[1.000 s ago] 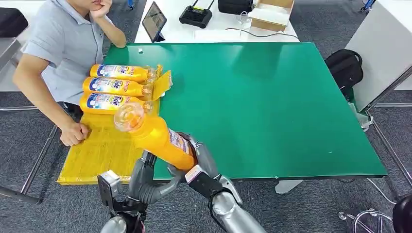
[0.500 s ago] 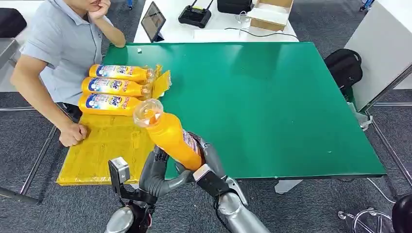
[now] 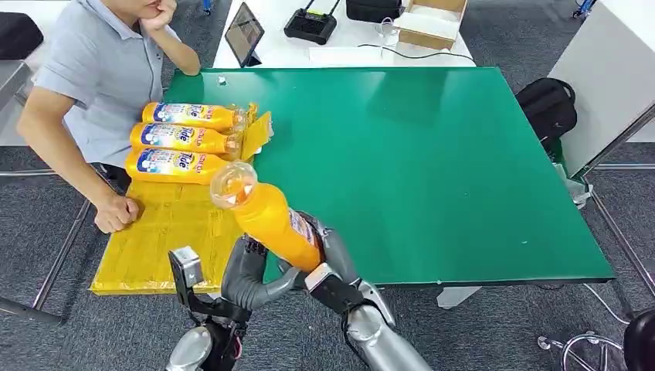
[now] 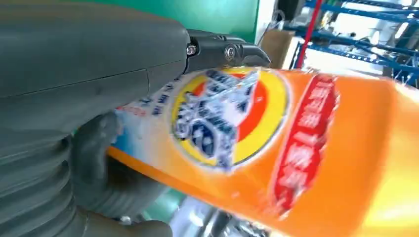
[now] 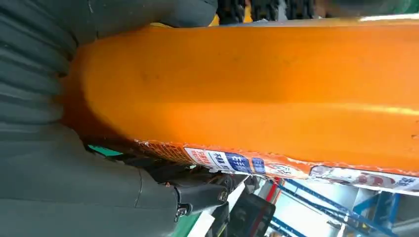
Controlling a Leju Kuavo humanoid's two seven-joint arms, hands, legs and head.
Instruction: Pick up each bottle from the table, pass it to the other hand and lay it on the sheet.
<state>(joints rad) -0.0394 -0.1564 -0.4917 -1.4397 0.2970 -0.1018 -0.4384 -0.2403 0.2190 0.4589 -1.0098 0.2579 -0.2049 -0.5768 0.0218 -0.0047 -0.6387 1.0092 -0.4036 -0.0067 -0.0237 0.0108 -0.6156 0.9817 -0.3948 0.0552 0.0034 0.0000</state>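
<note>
An orange detergent bottle (image 3: 270, 220) is held tilted over the table's near edge, its clear cap toward the yellow sheet (image 3: 162, 232). My right hand (image 3: 328, 259) grips its lower end from the right. My left hand (image 3: 246, 274) reaches toward it, open, from below and the left. In the left wrist view the fingers of my left hand (image 4: 74, 74) lie over the end of the labelled bottle (image 4: 296, 148). In the right wrist view my right hand (image 5: 49, 173) cups the bottle's base (image 5: 247, 89). Three more bottles (image 3: 181, 139) lie side by side at the sheet's far end.
The green table (image 3: 432, 170) stretches to the right. A seated person (image 3: 93, 69) is at the left, with a fist (image 3: 116, 212) resting on the sheet's left edge. A tablet (image 3: 246, 32) and a box (image 3: 432, 23) stand on the white table behind.
The bottle swung right and more upright, then stayed put. My left hand rose from below and stayed open.
</note>
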